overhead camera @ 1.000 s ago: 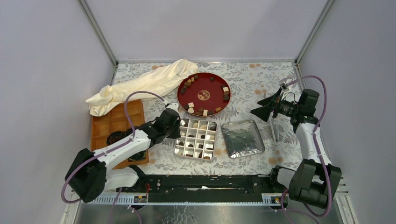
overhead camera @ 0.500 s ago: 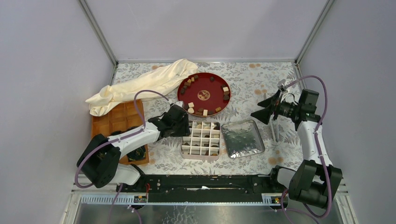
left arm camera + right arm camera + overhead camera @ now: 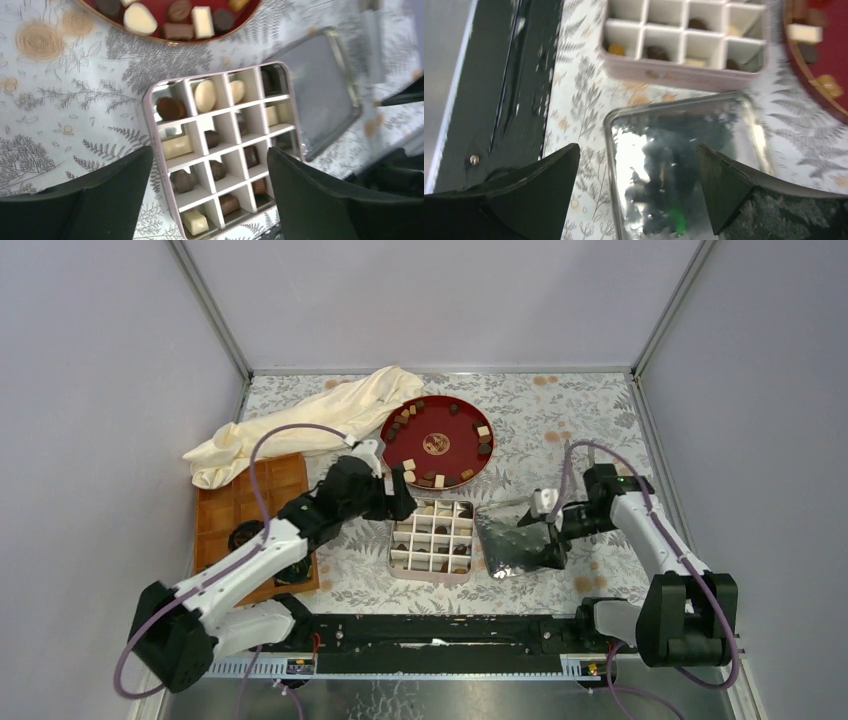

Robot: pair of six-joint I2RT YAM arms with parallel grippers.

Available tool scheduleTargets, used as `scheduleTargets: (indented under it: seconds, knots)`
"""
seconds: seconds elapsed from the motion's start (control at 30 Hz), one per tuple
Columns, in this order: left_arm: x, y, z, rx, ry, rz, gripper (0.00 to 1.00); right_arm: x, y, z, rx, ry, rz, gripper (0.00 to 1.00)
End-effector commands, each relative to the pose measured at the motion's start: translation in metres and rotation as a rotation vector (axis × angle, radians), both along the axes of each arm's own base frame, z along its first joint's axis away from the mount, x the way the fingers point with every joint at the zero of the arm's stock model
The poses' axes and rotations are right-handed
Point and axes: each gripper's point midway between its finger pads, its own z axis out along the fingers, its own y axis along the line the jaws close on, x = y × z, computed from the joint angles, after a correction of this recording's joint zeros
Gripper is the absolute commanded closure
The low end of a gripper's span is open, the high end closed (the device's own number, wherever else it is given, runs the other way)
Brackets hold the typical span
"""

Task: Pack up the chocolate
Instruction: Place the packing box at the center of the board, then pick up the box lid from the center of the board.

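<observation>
Hovering open and empty above the box [image 3: 428, 576] at frame centre, the left claw [image 3: 210, 150] looks between picks. Chocolate [image 3: 205, 95] fills most cells; more lies on the plate [image 3: 458, 445] above. The right claw [image 3: 637, 150] gapes empty over the lid [image 3: 500, 540], centre right. Next, likely: grasp the lid.

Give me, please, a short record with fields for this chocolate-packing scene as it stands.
loose chocolate: several pieces on the red plate
packed: many cells of the divided tin filled
silver lid: off, flat beside the tin
left jaws: open, above the tin
right jaws: open, above the lid
also present: cream cloth, wooden tray
</observation>
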Motion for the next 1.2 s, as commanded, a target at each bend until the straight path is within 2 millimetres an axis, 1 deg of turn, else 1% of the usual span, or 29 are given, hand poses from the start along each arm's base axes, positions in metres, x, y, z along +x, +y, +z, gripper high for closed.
scheduleTargets:
  seconds: [0.0,0.03,0.07,0.13,0.2,0.27,0.37,0.47,0.6,0.9,1.07,1.17]
  knots:
    - [-0.007,-0.005,0.057,-0.070,-0.232,-0.201,0.04,-0.008,-0.005,-0.038,-0.240,-0.140,0.122,0.08]
    - [-0.010,-0.004,0.072,-0.084,-0.300,-0.235,0.02,-0.009,-0.007,-0.047,-0.284,-0.143,0.122,0.08]
    - [-0.011,-0.003,0.082,-0.086,-0.356,-0.256,0.01,-0.010,-0.010,-0.054,-0.323,-0.140,0.127,0.09]
    - [-0.010,0.004,0.095,-0.076,-0.448,-0.265,0.01,-0.014,-0.013,-0.064,-0.369,-0.115,0.151,0.16]
    - [-0.006,0.012,0.096,-0.057,-0.493,-0.247,0.01,-0.019,-0.013,-0.071,-0.395,-0.092,0.178,0.25]
    - [-0.004,0.019,0.093,-0.034,-0.488,-0.239,0.01,-0.021,-0.015,-0.082,-0.435,-0.080,0.198,0.31]
    - [0.000,0.034,0.090,0.047,-0.486,-0.209,0.01,-0.025,-0.017,-0.096,-0.495,-0.062,0.226,0.42]
    - [-0.001,0.043,0.092,0.066,-0.506,-0.173,0.01,-0.026,-0.015,-0.103,-0.521,-0.033,0.243,0.54]
    - [-0.001,0.051,0.096,0.073,-0.532,-0.141,0.01,-0.032,-0.015,-0.111,-0.548,-0.014,0.266,0.60]
    - [0.000,0.052,0.093,0.081,-0.521,-0.134,0.01,-0.039,-0.017,-0.120,-0.593,-0.023,0.312,0.67]
    - [0.002,0.054,0.093,0.084,-0.517,-0.119,0.01,-0.036,-0.021,-0.127,-0.643,-0.063,0.299,0.74]
    - [0.003,0.056,0.091,0.086,-0.509,-0.110,0.01,-0.032,-0.023,-0.127,-0.658,-0.092,0.277,0.79]
